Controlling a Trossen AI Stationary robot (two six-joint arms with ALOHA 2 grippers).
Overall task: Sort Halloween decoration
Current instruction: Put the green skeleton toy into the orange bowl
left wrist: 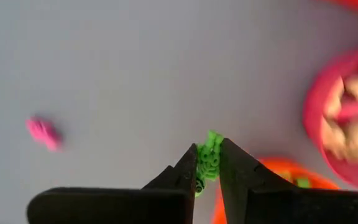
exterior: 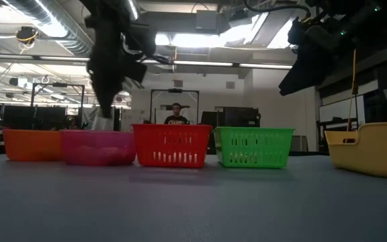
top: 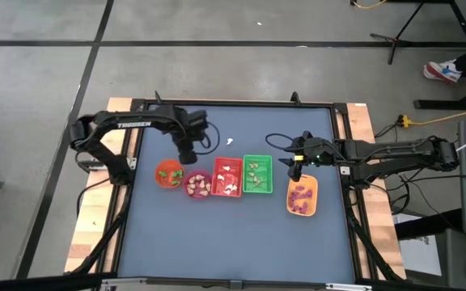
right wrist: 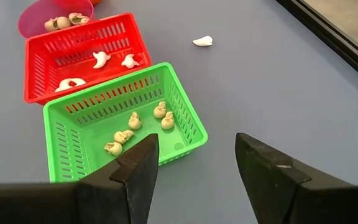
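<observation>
1. left tool (left wrist: 207, 163) clamped on a tiny green plastic trinket (left wrist: 209, 160), above the table (top: 233, 234) just beyond the round orange bowl (top: 168, 174).
2. right tool (right wrist: 196, 163) apart, empty, beside the green slotted basket (right wrist: 73, 134).
3. risk: thin pinch; trinket could slip, miss the bowl.

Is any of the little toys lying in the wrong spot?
Yes. One white trinket lies loose on the bare table, outside the red basket and green basket. A pink trinket also lies loose on the table.
</observation>
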